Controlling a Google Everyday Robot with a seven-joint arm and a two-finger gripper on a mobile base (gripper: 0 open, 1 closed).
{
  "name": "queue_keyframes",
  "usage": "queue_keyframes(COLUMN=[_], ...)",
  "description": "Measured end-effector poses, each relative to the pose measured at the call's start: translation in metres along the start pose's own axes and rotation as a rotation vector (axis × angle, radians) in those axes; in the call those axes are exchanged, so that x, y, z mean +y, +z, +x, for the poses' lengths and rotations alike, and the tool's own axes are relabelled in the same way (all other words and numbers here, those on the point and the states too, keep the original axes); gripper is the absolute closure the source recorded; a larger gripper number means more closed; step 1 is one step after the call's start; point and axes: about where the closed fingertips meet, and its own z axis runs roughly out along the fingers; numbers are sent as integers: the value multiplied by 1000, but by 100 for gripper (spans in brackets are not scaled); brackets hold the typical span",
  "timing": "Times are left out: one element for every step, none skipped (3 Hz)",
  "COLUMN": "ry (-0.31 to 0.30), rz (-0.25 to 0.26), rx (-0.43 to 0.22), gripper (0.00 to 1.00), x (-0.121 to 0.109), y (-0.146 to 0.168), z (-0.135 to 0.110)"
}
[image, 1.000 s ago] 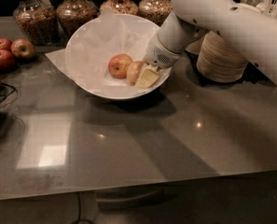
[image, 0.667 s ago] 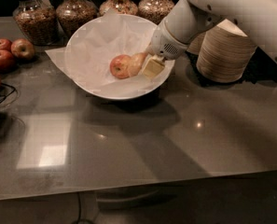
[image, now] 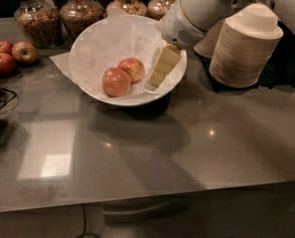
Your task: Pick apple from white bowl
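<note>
Grey glossy countertop [image: 186, 148].

- Large, round, glossy white bowl [image: 132, 102], lined with crinkled white paper [image: 105, 43], sits near the far edge, about midway along it.
- Two round reddish-yellow apples lie in it, touching: front one [image: 116, 82], rear one [image: 133, 68].
- White robot arm [image: 201, 9] reaches in from the far right corner. Its pale yellow gripper [image: 159, 71] is tilted down inside the bowl's right side, just beside the rear apple. Cannot tell whether the jaws are apart or together.
- Stacked beige paper bowls [image: 244, 48] at the far right.
- Glass jars of brown grain [image: 35, 19] along the far edge.
- Loose red apples [image: 8, 58] at the left edge.
</note>
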Motion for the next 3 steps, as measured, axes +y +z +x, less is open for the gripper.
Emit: queue_keyframes(ry=[-40,-112,-165], rz=[19,10,-34], rx=[-28,-63,-82], gripper=[0,2,20], x=[-11,-19,-16], y=[-1,3,22], z=[-15,-40,-50])
